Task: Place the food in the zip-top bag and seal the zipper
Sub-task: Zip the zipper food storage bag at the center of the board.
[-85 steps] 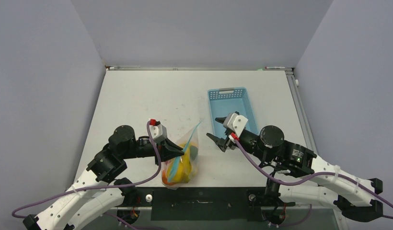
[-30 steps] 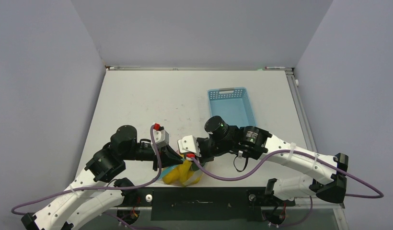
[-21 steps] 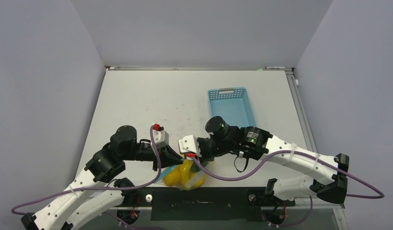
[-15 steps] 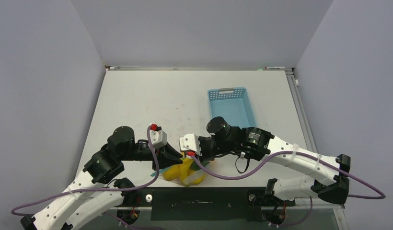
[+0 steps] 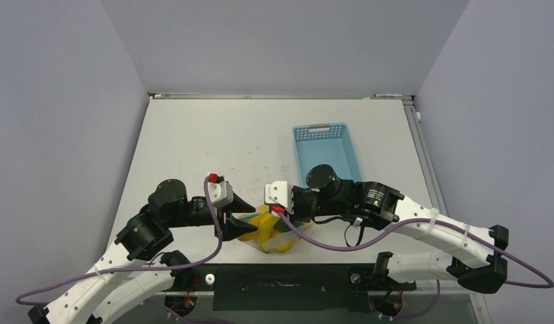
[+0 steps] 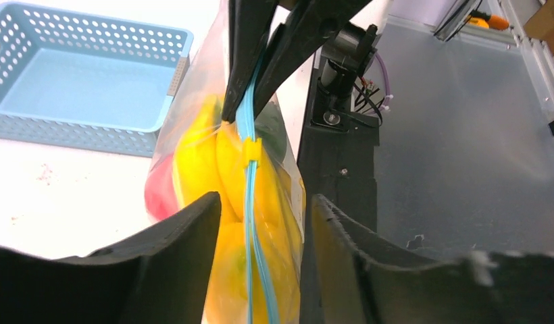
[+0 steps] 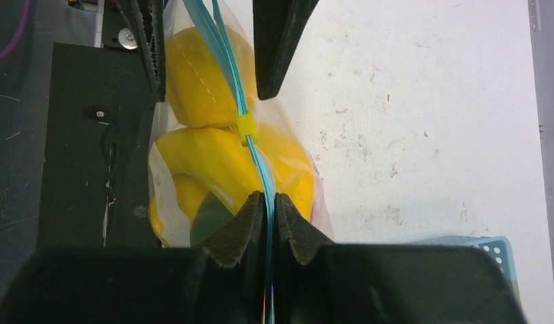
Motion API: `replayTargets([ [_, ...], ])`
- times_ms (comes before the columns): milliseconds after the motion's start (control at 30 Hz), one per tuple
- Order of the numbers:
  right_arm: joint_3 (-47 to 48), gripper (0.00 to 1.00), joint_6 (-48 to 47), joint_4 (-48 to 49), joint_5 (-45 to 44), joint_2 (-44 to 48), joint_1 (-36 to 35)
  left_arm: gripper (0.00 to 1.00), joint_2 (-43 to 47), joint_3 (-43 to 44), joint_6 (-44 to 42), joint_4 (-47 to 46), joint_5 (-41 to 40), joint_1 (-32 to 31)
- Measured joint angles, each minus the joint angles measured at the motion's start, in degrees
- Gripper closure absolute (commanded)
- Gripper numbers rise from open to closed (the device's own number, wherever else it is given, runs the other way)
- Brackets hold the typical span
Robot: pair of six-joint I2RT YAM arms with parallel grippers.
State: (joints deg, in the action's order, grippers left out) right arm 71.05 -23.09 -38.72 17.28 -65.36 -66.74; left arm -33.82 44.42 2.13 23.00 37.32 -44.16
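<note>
Right pincer: my right pincer (image 7: 269, 202) is clamped flat on the zipper, its two matte black fingers pressed together with only the thin strip between them.
Left pincer: my left pincer (image 6: 264, 209) stands agape, its blunt black fingers on either side of the bag's mouth. The strip runs down the gap, and I cannot tell whether either finger touches the plastic.
Zipper: the zipper (image 6: 248, 196) is a narrow light-blue band curving slightly between the two pincers, with a small yellow-green slider (image 7: 245, 127) clipped on it midway.
Zip-top bag: the zip-top bag (image 5: 269, 236), clear, glossy and crinkled, is at the near edge of the white desk (image 5: 207, 148) between both pincers, bulging on both sides of the strip.
Food: the food inside looks smooth and plastic. Rounded yellow fruits (image 7: 213, 158) fill most of the bag, with a red piece (image 6: 159, 192) on the side toward the basket and a dark green piece (image 7: 207, 219) close by my right pincer.
Basket: a light-blue rectangular basket (image 5: 328, 158) with perforated walls lies on the far right of the bag, apart from it.
</note>
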Motion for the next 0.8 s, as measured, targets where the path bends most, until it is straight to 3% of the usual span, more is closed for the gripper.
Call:
replayTargets([
  [233, -3.08, 0.95, 1.44, 1.05, -0.44, 2.43, 0.0, 0.28, 0.07, -0.02, 1.18, -2.73, -2.03, 0.13],
  [467, -5.09, 0.95, 3.02, 2.69, -0.48, 3.08, 0.0, 0.26, 0.96, -1.01, 3.32, -9.07, -4.09, 0.35],
  [800, -7.65, 0.95, 6.03, 7.93, -0.5, 5.86, -0.07, 0.26, -0.94, -1.77, 4.63, -11.3, -4.02, 0.46],
])
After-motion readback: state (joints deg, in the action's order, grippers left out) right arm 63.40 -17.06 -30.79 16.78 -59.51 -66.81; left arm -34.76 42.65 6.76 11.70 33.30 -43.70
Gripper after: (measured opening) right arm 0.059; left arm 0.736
